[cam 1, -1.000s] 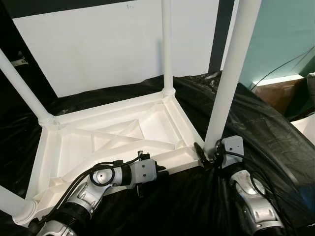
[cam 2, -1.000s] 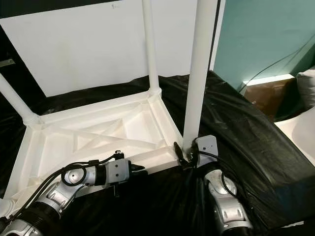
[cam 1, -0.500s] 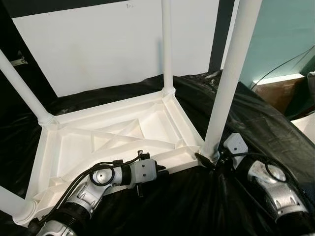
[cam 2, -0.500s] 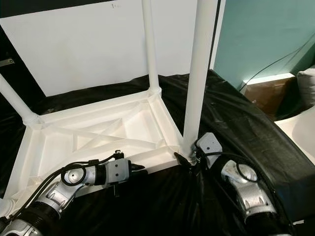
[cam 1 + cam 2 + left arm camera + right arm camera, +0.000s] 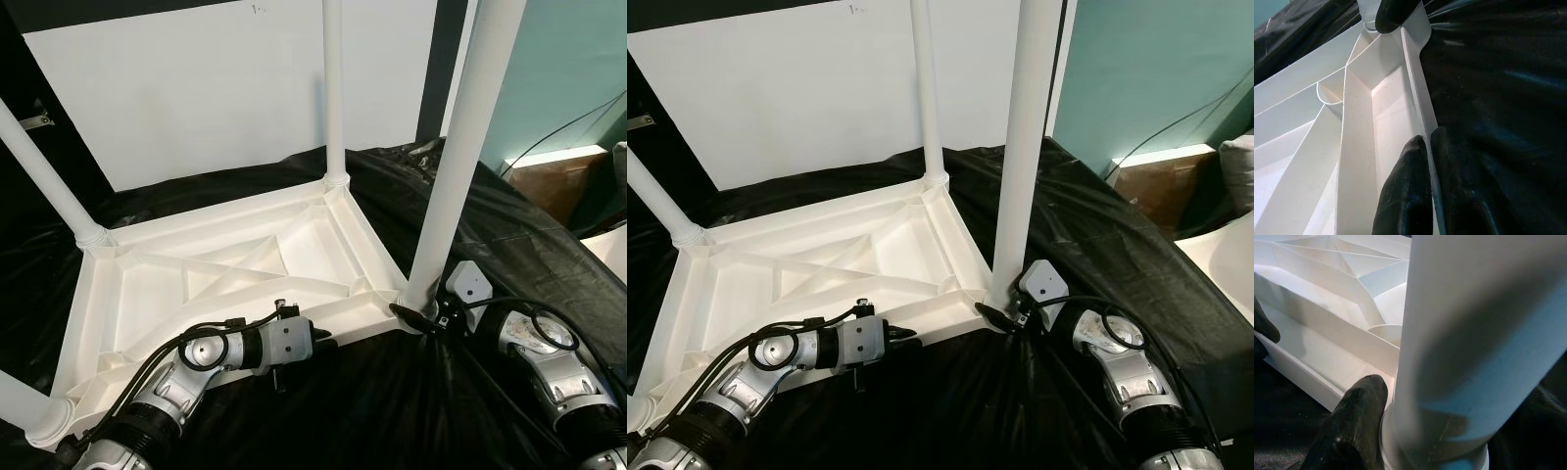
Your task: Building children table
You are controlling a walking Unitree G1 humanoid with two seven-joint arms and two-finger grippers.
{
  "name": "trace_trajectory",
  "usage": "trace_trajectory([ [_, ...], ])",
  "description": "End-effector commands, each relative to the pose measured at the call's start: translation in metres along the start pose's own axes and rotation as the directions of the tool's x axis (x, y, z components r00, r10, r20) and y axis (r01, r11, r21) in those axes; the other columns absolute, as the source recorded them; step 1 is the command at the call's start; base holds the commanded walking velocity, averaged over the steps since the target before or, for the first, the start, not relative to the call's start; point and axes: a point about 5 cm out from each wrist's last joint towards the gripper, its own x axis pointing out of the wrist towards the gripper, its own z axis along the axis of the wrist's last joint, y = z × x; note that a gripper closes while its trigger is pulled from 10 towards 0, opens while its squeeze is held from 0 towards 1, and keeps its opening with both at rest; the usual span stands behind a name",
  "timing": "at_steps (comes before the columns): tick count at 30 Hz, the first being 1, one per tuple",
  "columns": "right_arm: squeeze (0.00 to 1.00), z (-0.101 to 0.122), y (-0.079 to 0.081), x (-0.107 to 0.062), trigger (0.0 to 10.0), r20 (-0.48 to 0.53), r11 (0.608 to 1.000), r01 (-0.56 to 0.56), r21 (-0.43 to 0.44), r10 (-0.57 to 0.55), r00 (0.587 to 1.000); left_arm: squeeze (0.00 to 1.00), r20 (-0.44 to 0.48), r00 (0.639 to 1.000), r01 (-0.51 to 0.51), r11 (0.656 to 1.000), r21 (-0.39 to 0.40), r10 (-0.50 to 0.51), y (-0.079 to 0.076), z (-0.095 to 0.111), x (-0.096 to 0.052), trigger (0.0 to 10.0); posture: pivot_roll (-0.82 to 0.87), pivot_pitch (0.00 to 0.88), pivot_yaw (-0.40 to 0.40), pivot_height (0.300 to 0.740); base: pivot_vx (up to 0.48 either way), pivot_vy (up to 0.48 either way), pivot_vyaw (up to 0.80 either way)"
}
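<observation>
Four white legs rise from one upturned white tabletop, which lies underside up on a black sheet. One leg stands at the near right corner, a second leg at the far right corner, a third leg at the far left corner, and a fourth leg at the near left corner, cut off by the frame edge. Diagonal ribs cross the tabletop's underside inside a raised rim.

Two end effectors are at work. In the left wrist view the left end effector has its two black fingers pressed together on the thin near rim of the tabletop, one finger inside the rim and one outside against the sheet. The right end effector sits at the foot of the near right leg; in the right wrist view one black finger touches the collar at that leg's base, while the other finger is hidden behind the leg, so I cannot tell whether it grips.

One white board leans behind the tabletop, beside a teal wall. No readable writing shows anywhere.
</observation>
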Motion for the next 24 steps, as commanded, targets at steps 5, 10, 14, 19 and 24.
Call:
trace_trajectory([
  [5,0.0,-0.01,0.005,-0.001,0.0,0.009,0.982,0.11,0.152,-0.113,0.994,0.0,-0.193,0.947,0.21,0.952,-0.224,-0.255,-0.056,-0.051,0.0,10.0,-0.02,0.0,0.019,0.74,0.0,0.0,0.0],
  [10,0.0,-0.008,0.02,0.006,0.0,0.042,0.907,0.273,0.321,-0.302,0.952,0.0,-0.194,0.947,0.211,0.951,-0.225,-0.256,-0.057,-0.051,0.0,10.0,-0.02,0.0,0.017,0.74,0.0,0.0,0.0],
  [14,0.0,0.0,0.038,0.011,0.0,0.042,0.841,0.381,0.384,-0.428,0.903,0.0,-0.194,0.947,0.212,0.951,-0.227,-0.257,-0.058,-0.052,0.0,10.0,-0.02,0.0,0.018,0.74,0.0,0.0,0.0],
  [19,0.0,0.004,0.042,0.009,0.0,-0.037,0.683,0.606,0.408,-0.651,0.759,0.0,-0.193,0.946,0.213,0.95,-0.227,-0.258,-0.058,-0.052,0.0,10.0,-0.02,0.0,0.017,0.74,0.0,0.0,0.0],
  [24,0.0,0.008,0.037,0.006,0.0,-0.086,0.583,0.71,0.394,-0.746,0.66,0.0,-0.192,0.946,0.216,0.949,-0.228,-0.261,-0.058,-0.051,0.0,10.0,-0.02,0.0,0.022,0.74,0.0,0.0,0.0],
])
